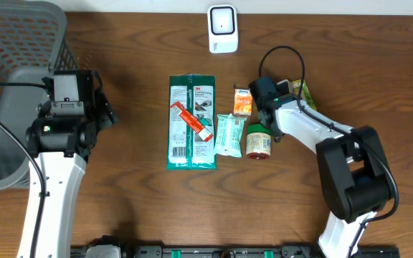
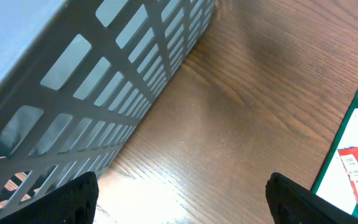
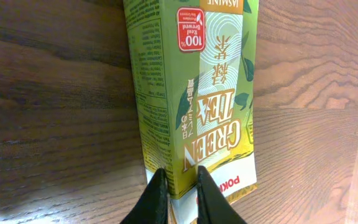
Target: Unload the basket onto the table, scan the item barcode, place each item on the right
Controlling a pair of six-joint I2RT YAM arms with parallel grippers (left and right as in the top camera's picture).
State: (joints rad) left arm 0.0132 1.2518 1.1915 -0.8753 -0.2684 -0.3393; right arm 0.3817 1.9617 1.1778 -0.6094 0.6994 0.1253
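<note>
Grabbing is the step now. The right gripper [image 3: 180, 198] is nearly shut at the bottom edge of the green tea box [image 3: 197, 93], which sits at 2 o'clock on the table [image 1: 135, 208]. The left gripper [image 2: 182, 196] is spread wide, holding nothing. Next, I think, the box must be lifted and carried toward 11 o'clock, barcode facing the white scanner [image 1: 222, 29].

The right arm [image 1: 307, 126] hides most of the green tea carton [image 1: 305, 91] overhead.
</note>
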